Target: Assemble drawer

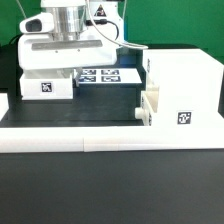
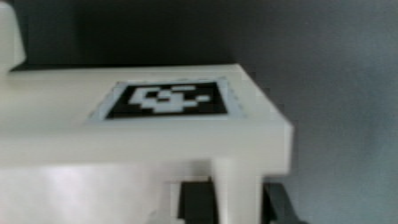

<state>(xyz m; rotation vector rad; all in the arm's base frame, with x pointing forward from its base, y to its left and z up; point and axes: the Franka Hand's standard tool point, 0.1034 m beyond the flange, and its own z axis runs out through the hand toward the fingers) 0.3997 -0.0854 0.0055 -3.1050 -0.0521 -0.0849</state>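
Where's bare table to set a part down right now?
Free: the dark table strip between the marker board and the front rail, beside the box. Also the table on the rail's camera side. Crowded: the back, where the pincer sits over the small panel.

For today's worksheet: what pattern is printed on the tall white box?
A black-and-white square marker tag on the tall white box; exterior view shows it best.

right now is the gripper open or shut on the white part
Shut, it seems: in the wrist view the white part fills the gripper between its dark fingers.
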